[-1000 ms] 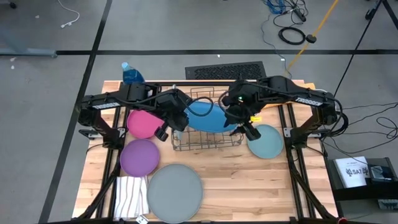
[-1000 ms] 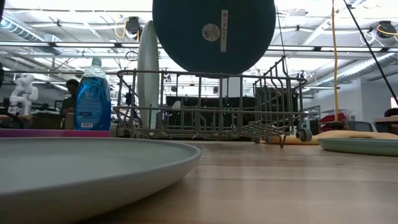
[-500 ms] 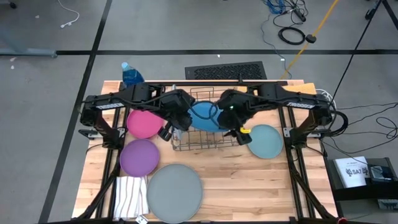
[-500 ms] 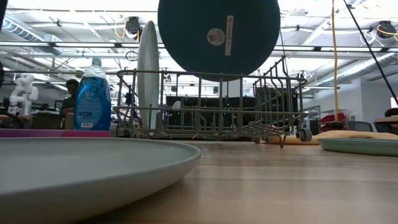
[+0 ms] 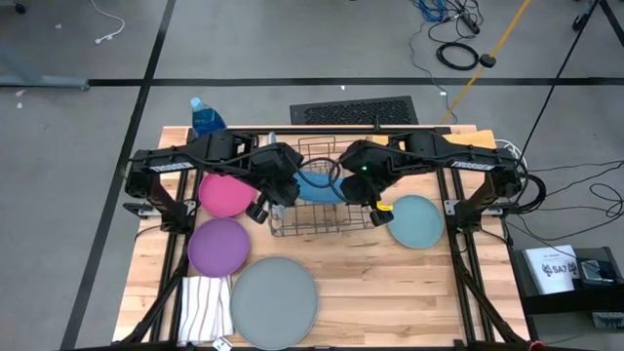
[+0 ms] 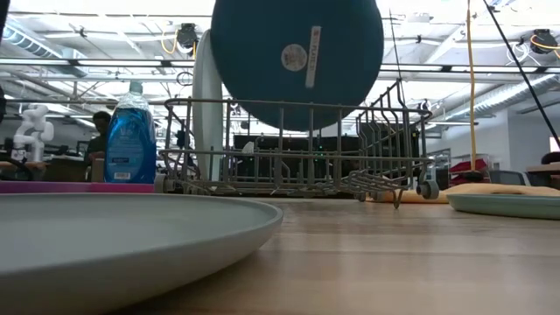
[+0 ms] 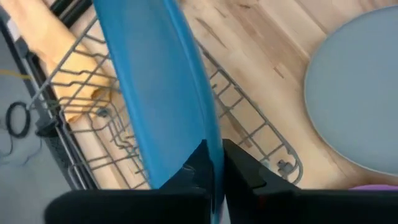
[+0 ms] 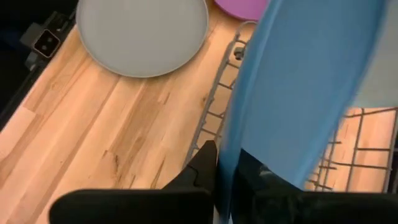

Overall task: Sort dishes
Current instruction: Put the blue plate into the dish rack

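Plate (image 7: 158, 93) on edge between tool (image 7: 214, 163) fingers

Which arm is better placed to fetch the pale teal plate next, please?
Right: the pale teal plate lies beside the right gripper; the left gripper sits across the rack.

The flat round plastic plates are grey (image 5: 274, 302), purple (image 5: 217, 246), magenta (image 5: 222, 194), pale teal (image 5: 417, 222) and dark blue (image 6: 296, 61). The folded cloth (image 5: 207, 309) is white with dark stripes. The plastic soap bottle (image 6: 129, 138) is blue, and the wire dish rack (image 6: 297, 149) is grey metal.
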